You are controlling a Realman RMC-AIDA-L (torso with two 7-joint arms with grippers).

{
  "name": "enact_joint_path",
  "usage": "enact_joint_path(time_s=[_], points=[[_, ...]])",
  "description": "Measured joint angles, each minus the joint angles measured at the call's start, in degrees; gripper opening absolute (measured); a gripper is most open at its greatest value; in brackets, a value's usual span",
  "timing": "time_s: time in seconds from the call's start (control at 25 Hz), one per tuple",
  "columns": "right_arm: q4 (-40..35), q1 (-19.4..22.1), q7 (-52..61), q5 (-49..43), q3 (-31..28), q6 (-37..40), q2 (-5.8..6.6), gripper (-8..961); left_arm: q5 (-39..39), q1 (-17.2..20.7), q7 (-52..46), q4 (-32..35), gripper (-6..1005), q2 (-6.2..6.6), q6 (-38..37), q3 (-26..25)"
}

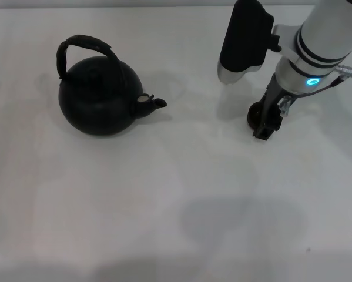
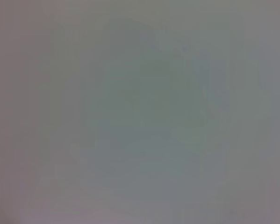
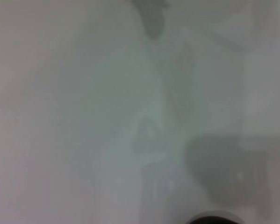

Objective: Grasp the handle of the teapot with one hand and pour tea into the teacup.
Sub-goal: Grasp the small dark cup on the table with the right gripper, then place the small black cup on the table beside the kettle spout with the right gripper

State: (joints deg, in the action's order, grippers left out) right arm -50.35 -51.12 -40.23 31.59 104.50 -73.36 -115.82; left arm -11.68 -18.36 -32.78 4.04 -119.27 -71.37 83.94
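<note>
While the teapot (image 1: 99, 100) sits untouched on the white table (image 1: 164, 205), left of centre in the head view, you're still at the start: nothing gripped, nothing poured. Its handle (image 1: 84, 47) arches free over the top, no gripper near it, and the spout (image 1: 152, 103) points toward the robot's right side.

Your right gripper (image 1: 266, 126) is down at the table on the right, well apart from the teapot. A small dark round thing, probably the teacup (image 1: 255, 116), sits right against or partly behind the fingers; only an edge shows, so I can't tell whether it's between or just beside them. Jaw state: cannot tell, the fingers read as one dark block from above. The right wrist view gives only blurred table and a dark rim at the picture's edge (image 3: 213, 218), likely the same cup.

Your left gripper isn't in the head view, and the left wrist view shows a blank blur, so nothing to report there.

Left to do: grasp the handle, lift, carry the spout over the cup, tilt.

No brands, labels or readable writing anywhere; only a lit blue ring (image 1: 312, 81) on the right arm's wrist.
</note>
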Motion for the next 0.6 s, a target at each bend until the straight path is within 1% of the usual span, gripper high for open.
enact_joint_path(time_s=[0.16,0.32,0.4,0.48,0.6], points=[[-1.0,-0.23,-0.14,0.02,-0.07,-0.38,-0.03,781,0.0,-0.03,0.0,0.0,832,0.0,0.0,0.0],[-5.59,0.06,-1.65,0.86,-1.25,-1.25,-0.14,759,0.0,-0.03,0.0,0.0,833,-0.01,0.0,0.0],[-7.0,-0.54,-2.66,2.52,-1.27,-1.87,-0.28,748,0.0,-0.09,0.0,0.0,832,-0.04,0.0,0.0],[-6.93,-2.25,-2.96,5.07,0.57,-2.05,-0.34,737,0.0,-0.22,0.0,0.0,832,-0.09,0.01,0.0],[-6.18,-4.26,-3.0,8.44,4.81,-1.42,-0.38,730,0.0,-0.28,0.0,0.0,831,-0.09,0.01,0.01]])
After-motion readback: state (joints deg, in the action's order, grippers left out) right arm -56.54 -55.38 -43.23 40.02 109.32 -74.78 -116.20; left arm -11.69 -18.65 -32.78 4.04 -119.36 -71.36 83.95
